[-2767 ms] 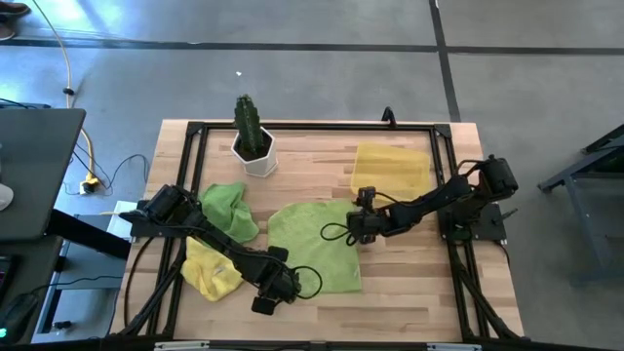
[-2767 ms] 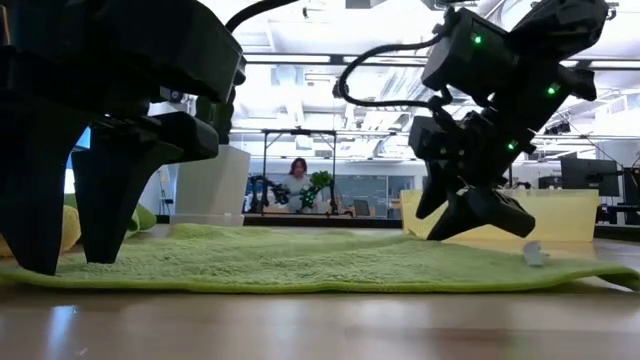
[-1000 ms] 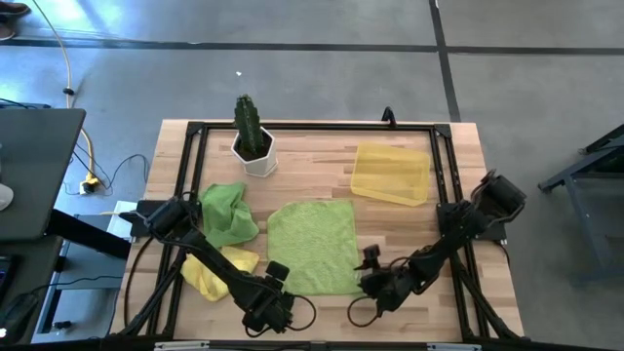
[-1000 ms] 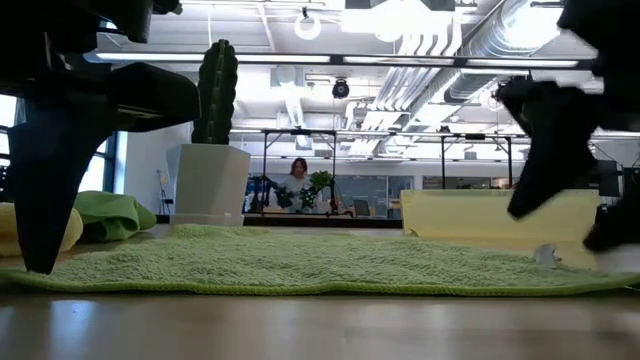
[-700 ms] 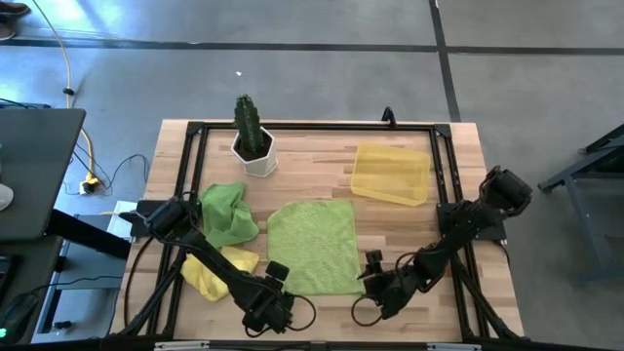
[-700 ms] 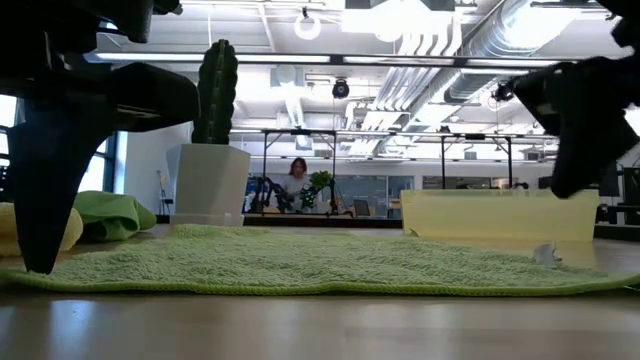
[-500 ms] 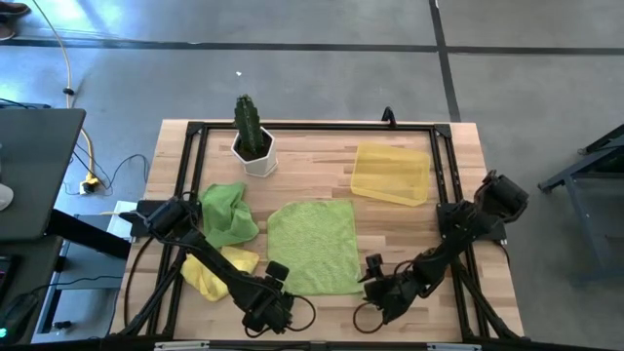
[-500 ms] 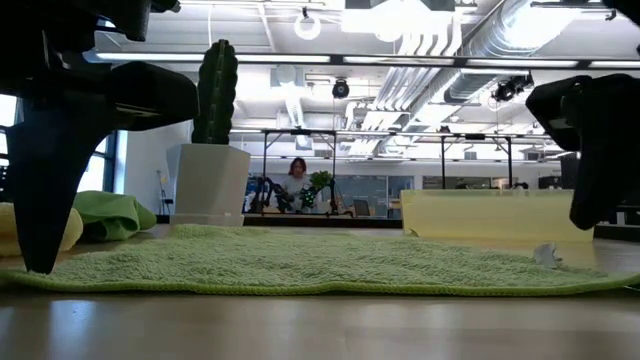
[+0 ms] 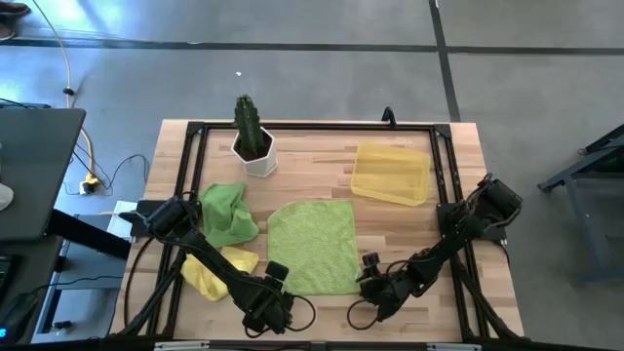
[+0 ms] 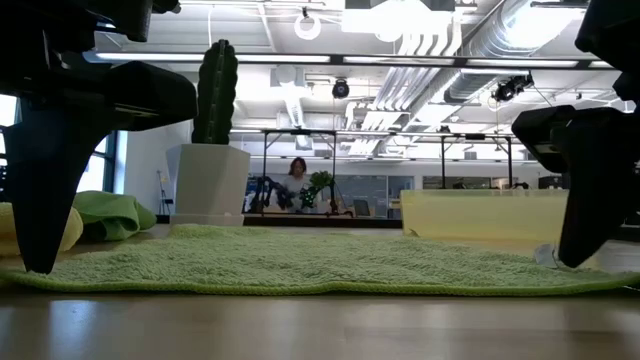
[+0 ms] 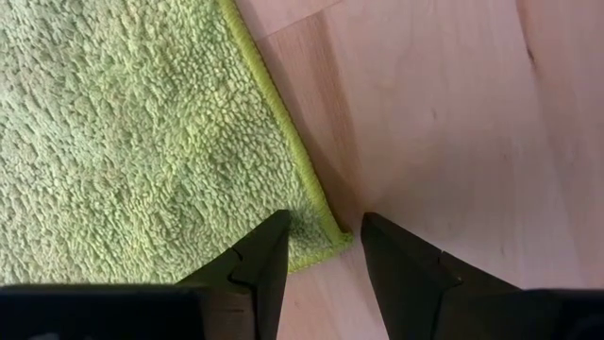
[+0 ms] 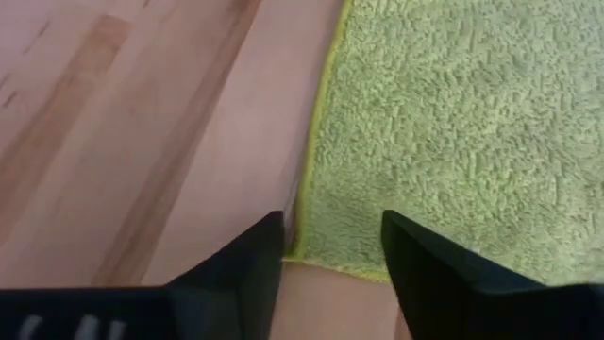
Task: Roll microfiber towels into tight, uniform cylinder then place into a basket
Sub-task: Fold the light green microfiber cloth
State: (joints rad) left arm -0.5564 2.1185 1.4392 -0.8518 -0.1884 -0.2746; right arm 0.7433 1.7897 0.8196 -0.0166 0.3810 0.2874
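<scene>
Lime green microfiber towel is lying flat and spread at the table's centre, unrolled. Left gripper is straddling the towel's near left corner, fingers parted, nothing clasped. Right gripper is straddling the near right corner, fingers also parted, not gripping. Second green towel and yellow towel are lying crumpled at left. Yellow basket is sitting at far right, holding no towel.

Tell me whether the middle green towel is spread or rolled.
Spread flat: the middle green towel lies as an open square on the table, no roll started.
</scene>
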